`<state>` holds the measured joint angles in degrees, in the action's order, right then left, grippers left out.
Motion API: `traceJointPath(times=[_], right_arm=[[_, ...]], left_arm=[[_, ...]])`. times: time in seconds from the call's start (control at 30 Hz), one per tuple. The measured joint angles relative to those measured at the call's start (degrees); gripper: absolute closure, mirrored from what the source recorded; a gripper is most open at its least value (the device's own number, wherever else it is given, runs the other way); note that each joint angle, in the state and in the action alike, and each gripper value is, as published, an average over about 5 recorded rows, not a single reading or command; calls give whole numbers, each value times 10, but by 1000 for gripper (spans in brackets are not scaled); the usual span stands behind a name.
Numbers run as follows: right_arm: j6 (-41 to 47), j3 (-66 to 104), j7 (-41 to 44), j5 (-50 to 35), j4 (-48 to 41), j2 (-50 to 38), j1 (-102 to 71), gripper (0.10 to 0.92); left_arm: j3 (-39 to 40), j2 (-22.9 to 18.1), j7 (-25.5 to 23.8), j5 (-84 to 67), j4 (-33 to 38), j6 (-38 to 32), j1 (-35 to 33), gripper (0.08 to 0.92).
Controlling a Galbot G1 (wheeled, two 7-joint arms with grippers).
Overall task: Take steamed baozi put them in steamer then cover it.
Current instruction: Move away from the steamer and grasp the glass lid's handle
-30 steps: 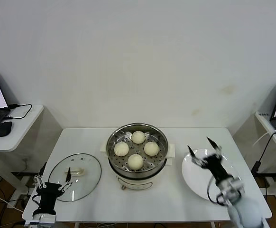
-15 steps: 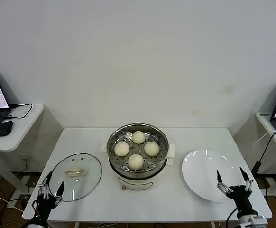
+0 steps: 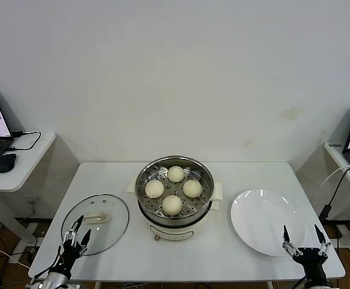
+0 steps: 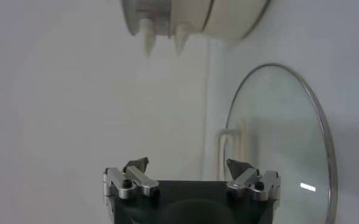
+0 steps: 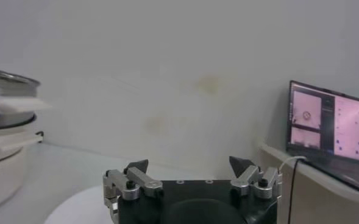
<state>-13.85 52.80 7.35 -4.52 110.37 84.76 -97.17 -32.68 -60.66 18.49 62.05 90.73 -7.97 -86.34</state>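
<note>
A: Start big. The table (image 3: 253, 262) carries the steamer (image 3: 174, 191) at centre with all 4 steamed baozi (image 3: 172, 205) on its tray. Your plate (image 3: 265, 221) is bare.

B: So the cover (image 3: 95, 224) looks like the step left?

A: Yes. It lies flat at 9 o'clock from the steamer, well apart. Its handle (image 3: 95, 218) runs roughly 3-to-9.

B: Which arm?

A: Your left gripper (image 3: 74, 236), fingers spread, hovers well above the cover. Your right gripper (image 3: 303, 239), also spread, holds nothing and is far off.
</note>
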Motion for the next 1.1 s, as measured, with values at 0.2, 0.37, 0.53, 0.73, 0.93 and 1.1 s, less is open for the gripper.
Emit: traceJointPath(times=[0.2, 0.37, 0.53, 0.73, 0.93, 1.1], right_arm=[[-4, 8, 0, 2, -3, 11, -4, 203], [-7, 11, 0, 2, -6, 16, -6, 203], [-9, 12, 0, 4, -10, 20, -5, 203], [-11, 12, 1, 6, -13, 24, -5, 203], [-11, 9, 1, 10, -17, 26, -3, 203], [-11, 5, 2, 11, -18, 27, -2, 203]], left_arm=[[24, 11, -6, 6, -43, 3, 54, 177], [42, 15, -10, 10, -72, 6, 92, 177], [56, 18, -16, 12, -97, 9, 124, 177], [66, 19, -22, 11, -119, 9, 153, 179], [72, 22, -30, 5, -131, 10, 169, 270], [75, 22, -35, 0, -143, 9, 175, 409]])
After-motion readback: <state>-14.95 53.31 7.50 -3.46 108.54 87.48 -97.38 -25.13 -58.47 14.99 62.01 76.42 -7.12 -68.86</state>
